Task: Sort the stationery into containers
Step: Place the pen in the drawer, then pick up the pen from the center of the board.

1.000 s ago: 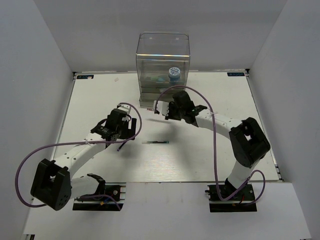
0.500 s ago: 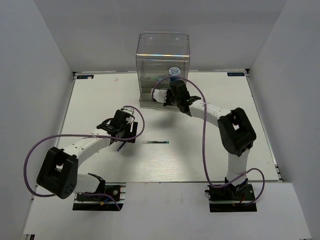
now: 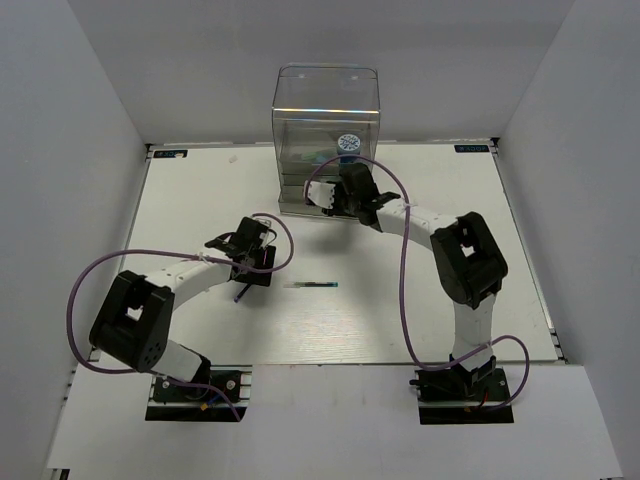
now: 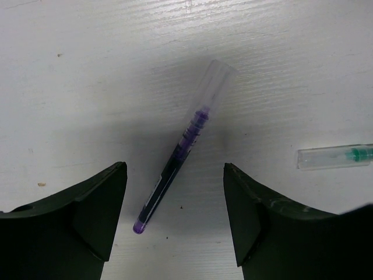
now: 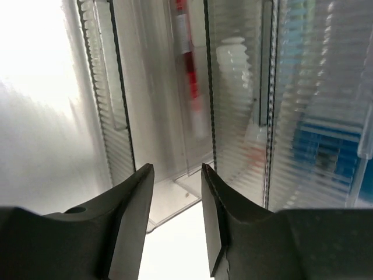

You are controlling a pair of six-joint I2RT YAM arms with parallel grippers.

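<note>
The organiser [image 3: 327, 130] is set at the far middle of the worktop [image 3: 200, 200], and the roll [image 3: 348, 144] is held inside its upper part. The right end effector [image 3: 322, 193] is placed close against the organiser's front, level with the stacked drawers. Beyond its slightly parted fingers a marker [image 5: 189, 70] is seen lying inside one drawer. Left of centre, the left end effector [image 4: 173, 169] is poised over a pen [image 4: 183, 146], which is laid on the worktop between the two spread fingers and touched by neither. A second pen [image 4: 335, 156] is laid to the right of the first, apart from it, nearer the worktop's middle.
</note>
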